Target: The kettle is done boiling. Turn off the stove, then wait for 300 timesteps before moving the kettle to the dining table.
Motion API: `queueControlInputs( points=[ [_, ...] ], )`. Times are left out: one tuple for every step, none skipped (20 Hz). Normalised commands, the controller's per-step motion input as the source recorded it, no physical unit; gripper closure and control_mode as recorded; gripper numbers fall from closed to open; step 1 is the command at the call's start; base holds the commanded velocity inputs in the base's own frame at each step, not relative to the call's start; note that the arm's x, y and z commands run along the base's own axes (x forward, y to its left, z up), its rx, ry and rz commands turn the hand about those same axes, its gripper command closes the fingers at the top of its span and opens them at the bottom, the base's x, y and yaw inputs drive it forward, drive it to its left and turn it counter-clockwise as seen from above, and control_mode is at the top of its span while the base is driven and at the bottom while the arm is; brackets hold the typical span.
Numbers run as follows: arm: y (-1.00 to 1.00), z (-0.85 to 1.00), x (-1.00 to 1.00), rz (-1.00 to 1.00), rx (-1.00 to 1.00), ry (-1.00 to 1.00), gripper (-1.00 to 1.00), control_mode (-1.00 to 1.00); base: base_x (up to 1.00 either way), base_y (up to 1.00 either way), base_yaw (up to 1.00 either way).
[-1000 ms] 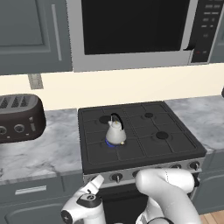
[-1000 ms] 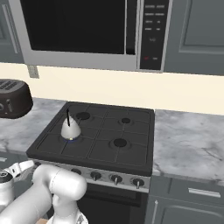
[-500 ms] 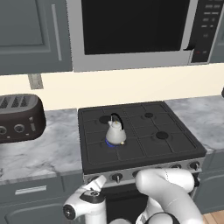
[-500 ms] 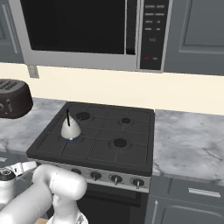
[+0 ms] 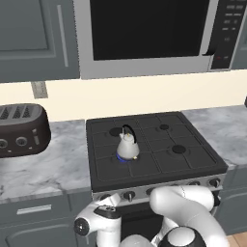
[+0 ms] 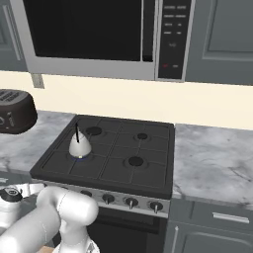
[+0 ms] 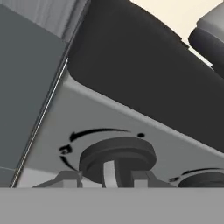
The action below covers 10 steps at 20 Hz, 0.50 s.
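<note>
- The white kettle (image 5: 127, 147) is sitting upright on the front-left burner of the stove (image 5: 154, 149), and a little blue flame is showing right under its base, so that burner is burning.
- From the right base view, the kettle (image 6: 79, 146) is standing on the same near-left burner of the stove (image 6: 113, 158), thin black handle pointing up.
- The arm is reaching down low against the stove's front, with the wrist parked just below the steel knob strip at its left end.
- In the hand view the gripper (image 7: 107, 178) is sitting right up against a round dark stove knob (image 7: 117, 157). Grey finger pieces are flanking the knob's raised middle grip on both sides, so the claw is looking open around that grip.
- A second knob (image 7: 205, 178) is peeking in just beside it, near the edge of the hand view.
- The knob row (image 5: 159, 191) is running along the stove's front edge, partly hidden by the white arm.
- A dark toaster (image 5: 21, 130) is sitting on the marble counter (image 5: 53, 166) well to the left of the stove.
- A microwave (image 5: 149, 34) is hanging directly above the stove.
</note>
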Motion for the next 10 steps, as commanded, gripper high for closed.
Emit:
queueControlInputs(
  points=[
    [-0.24,-0.06,0.0,-0.06,0.18,0.0,1.0,-1.0,0.0,0.0,0.0],
    [-0.23,-0.05,0.0,-0.06,0.18,0.0,1.0,-1.0,0.0,0.0,0.0],
    [-0.23,-0.07,0.0,-0.06,0.18,0.0,1.0,-1.0,0.0,0.0,0.0],
    [-0.24,-0.06,0.0,-0.06,0.18,0.0,1.0,-1.0,0.0,0.0,0.0],
    [-0.24,-0.05,0.0,-0.06,0.19,0.0,1.0,-1.0,0.0,0.0,0.0],
    [-0.23,-0.04,0.0,-0.06,0.19,0.0,1.0,-1.0,0.0,0.0,0.0],
    [-0.24,-0.04,0.0,-0.06,0.19,0.0,1.0,-1.0,0.0,0.0,0.0],
    [-0.25,-0.05,0.0,-0.06,0.19,0.0,1.0,-1.0,0.0,0.0,0.0],
    [-0.24,-0.05,0.0,-0.06,0.19,0.0,1.0,-1.0,0.0,0.0,0.0],
    [-0.25,-0.06,0.0,-0.06,0.19,0.0,1.0,-1.0,0.0,0.0,0.0]
  ],
)
